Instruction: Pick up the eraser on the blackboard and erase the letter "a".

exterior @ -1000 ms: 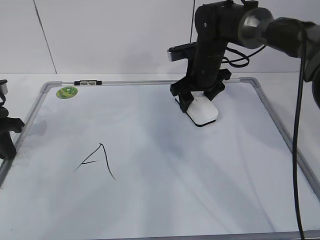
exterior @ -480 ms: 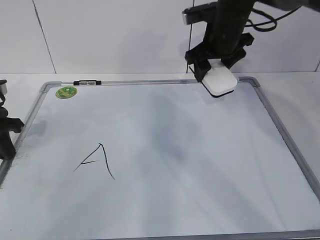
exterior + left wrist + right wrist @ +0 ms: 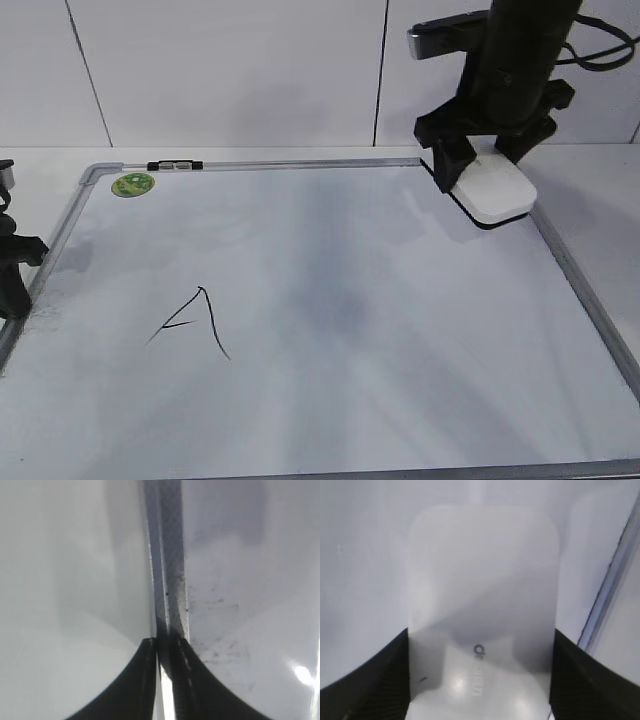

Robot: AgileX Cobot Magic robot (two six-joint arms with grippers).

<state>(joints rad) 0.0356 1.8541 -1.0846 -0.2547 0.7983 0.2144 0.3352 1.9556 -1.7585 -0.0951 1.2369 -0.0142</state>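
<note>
Eraser point(image 3: 493, 192) sits clamped in my right claw point(image 3: 490, 165), the two black fingers pressing its long sides, so the white top faces my wrist camera and the dark felt points down at the board. In my right wrist view the white block point(image 3: 481, 615) fills the space between the fingers, grey lettering near the bottom. I hold it flat like this so the felt can meet the surface squarely. It hangs at the far right corner of the blackboard point(image 3: 300, 163), over or just beside the grey frame; I cannot tell whether it touches.

The only writing I can see is an angular capital A point(image 3: 195, 322), low on the left half. No small cursive letter shows anywhere on the white field, and a greyish smear lies across the middle. I judge the wiping is likely done, and parking the eraser at the edge fits that.

My left claw point(image 3: 166, 642) is pinched together, gripping the board's left frame, well apart from the work.
</note>
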